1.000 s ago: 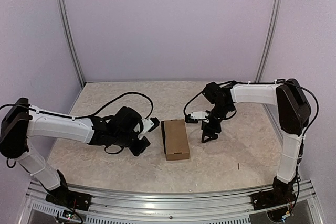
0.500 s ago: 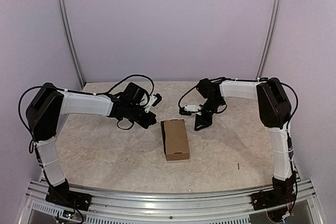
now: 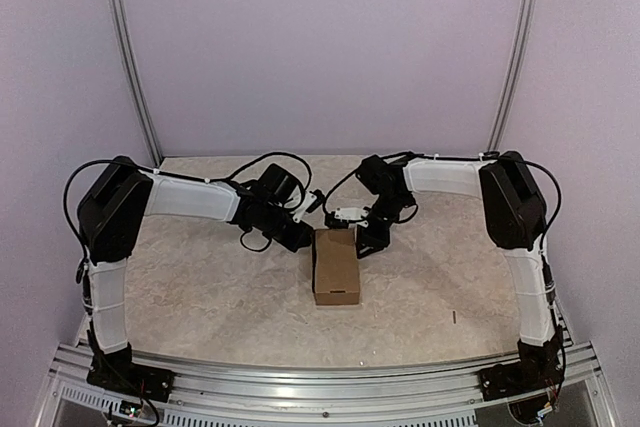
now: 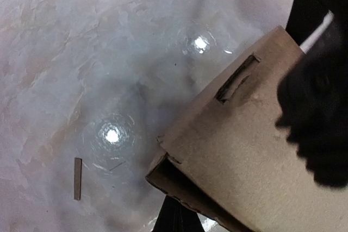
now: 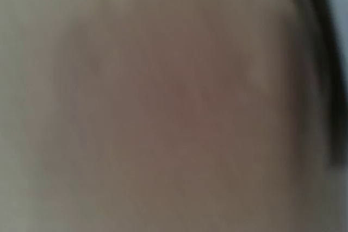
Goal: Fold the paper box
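the paper box lies folded on the worktop. the left pincer sits at the box's far left corner, jaws closed with nothing seen between them. the right pincer is at the box's far right corner; open or gripping, i cannot tell, since its own camera shows only brown blur.

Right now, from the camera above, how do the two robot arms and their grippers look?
Both the left arm and the right arm have smooth white tubular links joined by bulky black joint housings. Thin black cables loop beside each wrist. The left gripper and right gripper are black, each with a small white part.
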`<state>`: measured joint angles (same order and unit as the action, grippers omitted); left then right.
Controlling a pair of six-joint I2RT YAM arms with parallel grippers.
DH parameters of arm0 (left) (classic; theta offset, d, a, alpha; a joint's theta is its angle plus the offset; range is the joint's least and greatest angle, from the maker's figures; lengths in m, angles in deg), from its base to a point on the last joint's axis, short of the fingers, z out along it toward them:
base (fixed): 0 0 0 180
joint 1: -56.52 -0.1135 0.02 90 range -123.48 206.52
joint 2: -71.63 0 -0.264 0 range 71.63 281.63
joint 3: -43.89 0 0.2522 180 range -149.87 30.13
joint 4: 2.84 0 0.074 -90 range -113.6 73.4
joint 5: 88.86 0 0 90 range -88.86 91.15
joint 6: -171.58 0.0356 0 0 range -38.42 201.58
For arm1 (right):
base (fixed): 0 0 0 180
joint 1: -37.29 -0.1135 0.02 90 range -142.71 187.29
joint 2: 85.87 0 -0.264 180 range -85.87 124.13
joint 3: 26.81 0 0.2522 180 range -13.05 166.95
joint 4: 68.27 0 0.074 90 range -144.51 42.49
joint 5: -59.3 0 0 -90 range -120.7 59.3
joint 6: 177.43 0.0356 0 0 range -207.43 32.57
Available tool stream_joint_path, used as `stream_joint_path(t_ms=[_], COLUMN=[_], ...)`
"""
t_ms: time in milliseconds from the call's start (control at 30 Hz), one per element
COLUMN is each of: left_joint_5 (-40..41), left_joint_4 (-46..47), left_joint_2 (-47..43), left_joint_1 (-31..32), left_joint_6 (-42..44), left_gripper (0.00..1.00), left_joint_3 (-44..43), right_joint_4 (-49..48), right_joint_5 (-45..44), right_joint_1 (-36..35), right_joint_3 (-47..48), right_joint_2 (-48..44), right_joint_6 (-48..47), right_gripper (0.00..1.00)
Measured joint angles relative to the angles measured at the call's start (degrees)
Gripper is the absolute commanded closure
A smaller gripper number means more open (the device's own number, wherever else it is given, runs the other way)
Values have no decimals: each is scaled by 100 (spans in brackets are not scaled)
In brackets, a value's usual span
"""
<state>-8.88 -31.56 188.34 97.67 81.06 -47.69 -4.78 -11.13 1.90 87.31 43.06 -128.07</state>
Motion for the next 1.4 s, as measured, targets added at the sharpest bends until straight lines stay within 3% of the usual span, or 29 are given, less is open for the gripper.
stream_joint_path(t_ms=[367, 600, 800, 1000, 1167, 1400], left_joint_5=[387, 446, 442, 323, 0, 168], left_joint_4=[-50, 52, 195, 317, 634, 868], left_joint_2=[376, -181, -409, -22, 358, 702], left_joint_1=[146, 114, -184, -328, -151, 76], left_joint_6=[-96, -118, -81, -70, -144, -140], left_gripper=[99, 99, 99, 99, 98, 98], left_joint_3=[-413, 205, 223, -7, -254, -662], right_joint_4=[249, -125, -236, -282, -345, -92], right_joint_5=[328, 503, 492, 490, 511, 420], right_joint_1=[-72, -48, -48, -42, -42, 96], right_joint_3=[175, -417, -529, -529, -525, -439], right_joint_2=[120, -214, -315, -315, -304, -234], right_joint_6=[479, 476, 479, 507, 551, 599], right_gripper=[70, 68, 68, 67, 67, 67])
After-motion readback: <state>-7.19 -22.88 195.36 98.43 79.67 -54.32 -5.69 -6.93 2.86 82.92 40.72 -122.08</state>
